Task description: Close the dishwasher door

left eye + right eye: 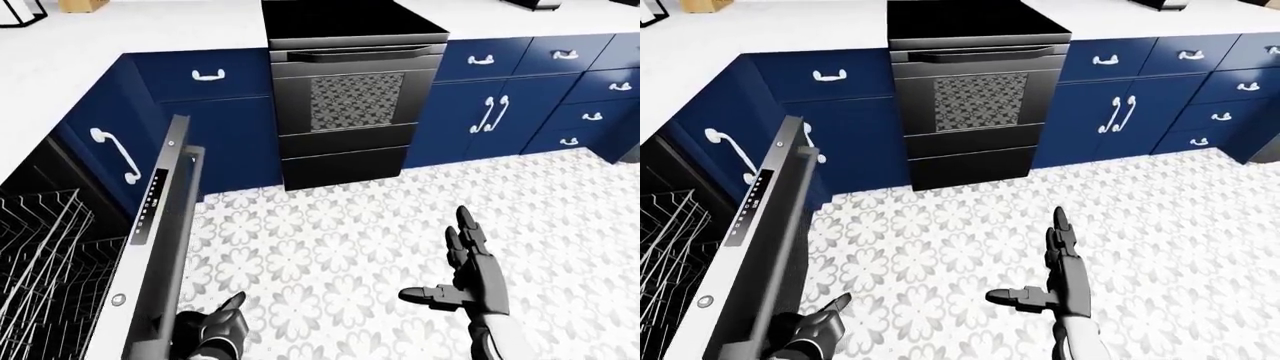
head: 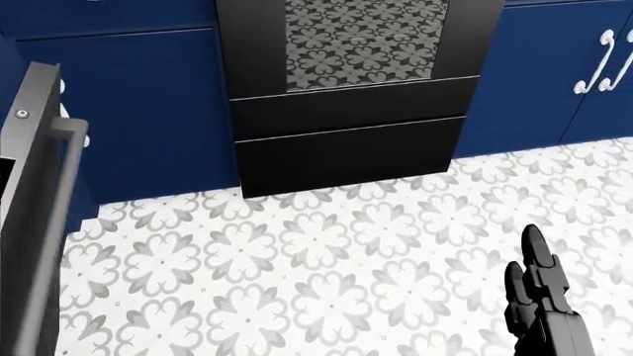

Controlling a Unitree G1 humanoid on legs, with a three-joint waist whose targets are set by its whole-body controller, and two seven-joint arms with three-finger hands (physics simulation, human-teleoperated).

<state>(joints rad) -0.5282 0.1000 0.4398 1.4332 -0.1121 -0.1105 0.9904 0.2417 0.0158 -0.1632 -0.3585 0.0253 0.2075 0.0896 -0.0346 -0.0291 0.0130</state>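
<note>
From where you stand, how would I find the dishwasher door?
Find the black oven among the blue cabinets, then look left. The grey dishwasher door swings out half open beside wire racks; only it bears a strip of buttons along its edge.

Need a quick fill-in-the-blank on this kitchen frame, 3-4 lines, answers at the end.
1. The dishwasher door stands partly ____.
2. The left hand is low beside the door's outer face, while the right hand hangs over the floor with its fingers ____.
3. The cabinets are dark ____.
4. In the left-eye view, the black oven sits to the ____ of the dishwasher door.

Missing words: open; spread; blue; right
</note>
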